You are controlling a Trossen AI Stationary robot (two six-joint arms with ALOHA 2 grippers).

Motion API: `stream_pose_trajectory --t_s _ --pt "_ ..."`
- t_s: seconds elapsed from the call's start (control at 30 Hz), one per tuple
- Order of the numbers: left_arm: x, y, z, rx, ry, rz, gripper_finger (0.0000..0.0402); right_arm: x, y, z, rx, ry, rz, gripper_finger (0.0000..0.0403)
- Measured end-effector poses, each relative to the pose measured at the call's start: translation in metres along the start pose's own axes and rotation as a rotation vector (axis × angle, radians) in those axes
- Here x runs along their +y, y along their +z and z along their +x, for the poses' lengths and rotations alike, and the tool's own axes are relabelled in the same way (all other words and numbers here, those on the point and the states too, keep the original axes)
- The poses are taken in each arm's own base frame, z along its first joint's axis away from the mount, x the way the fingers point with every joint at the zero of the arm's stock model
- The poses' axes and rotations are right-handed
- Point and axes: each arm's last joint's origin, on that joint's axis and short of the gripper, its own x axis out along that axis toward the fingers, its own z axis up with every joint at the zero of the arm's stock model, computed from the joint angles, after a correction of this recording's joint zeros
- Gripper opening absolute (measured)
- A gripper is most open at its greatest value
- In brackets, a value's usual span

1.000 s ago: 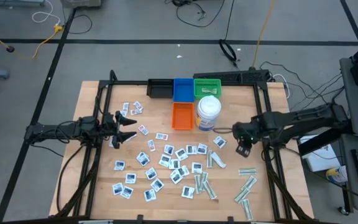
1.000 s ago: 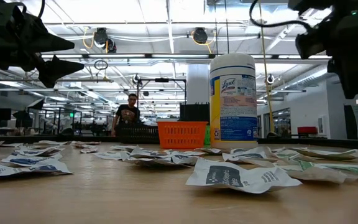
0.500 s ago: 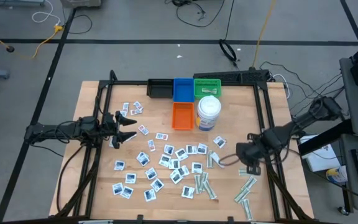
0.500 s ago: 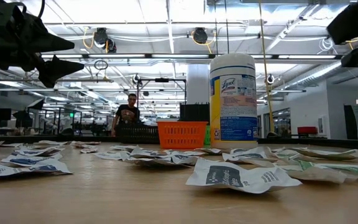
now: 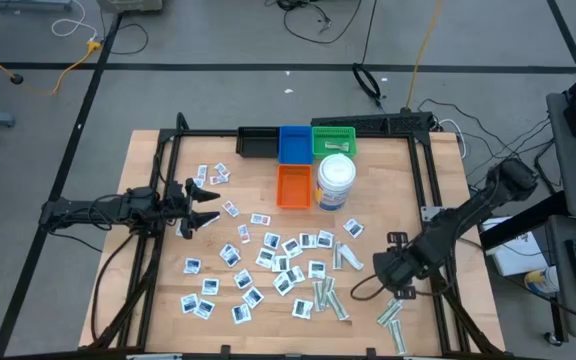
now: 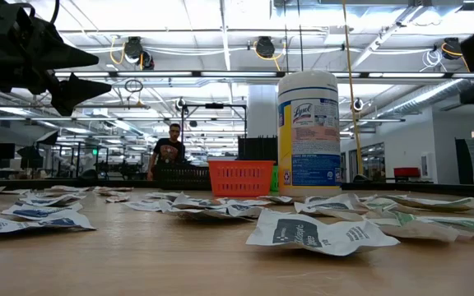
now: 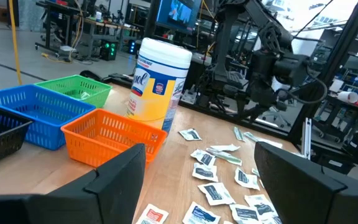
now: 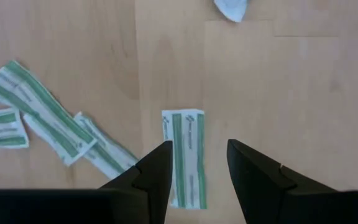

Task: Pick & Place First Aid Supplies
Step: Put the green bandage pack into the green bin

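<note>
Right gripper [image 8: 196,163] has dropped over wrapped strip [image 8: 185,155].

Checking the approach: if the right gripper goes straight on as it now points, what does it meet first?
Most likely the green-striped strip lying between the open right gripper fingers, on the table; height above it is unclear.

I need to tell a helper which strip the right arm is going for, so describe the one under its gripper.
Start at the white wipes canister, then go to the table's near right part, where the right gripper hovers open. Below it lies one green-striped wrapped strip, alone on bare wood, apart from the overlapping strips beside it.
</note>
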Motion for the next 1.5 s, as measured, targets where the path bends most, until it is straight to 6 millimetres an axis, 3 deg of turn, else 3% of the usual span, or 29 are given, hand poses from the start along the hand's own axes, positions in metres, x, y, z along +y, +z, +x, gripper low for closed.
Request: stream_pose_trajectory --t_s 0.27,0.6,0.87,1.1,1.5 --pt "0.000 0.000 0.000 0.000 0.000 0.000 0.0306 -0.003 -0.009 0.031 0.106 0.033 0.002 0.0128" --pt "0.000 0.000 0.000 0.000 0.000 0.000 0.0306 -0.001 -0.007 0.048 0.130 0.050 0.002 0.0109" --pt "0.000 0.000 0.000 0.000 0.000 0.000 0.0306 0.000 -0.005 0.052 0.127 0.049 0.004 0.0014" --pt "0.000 0.000 0.000 0.000 0.000 0.000 0.0306 -0.003 -0.001 0.044 0.092 0.087 0.070 0.0003" --pt "0.000 0.000 0.000 0.000 0.000 0.000 0.0306 -0.031 0.003 -0.003 0.035 0.135 0.322 0.0001"
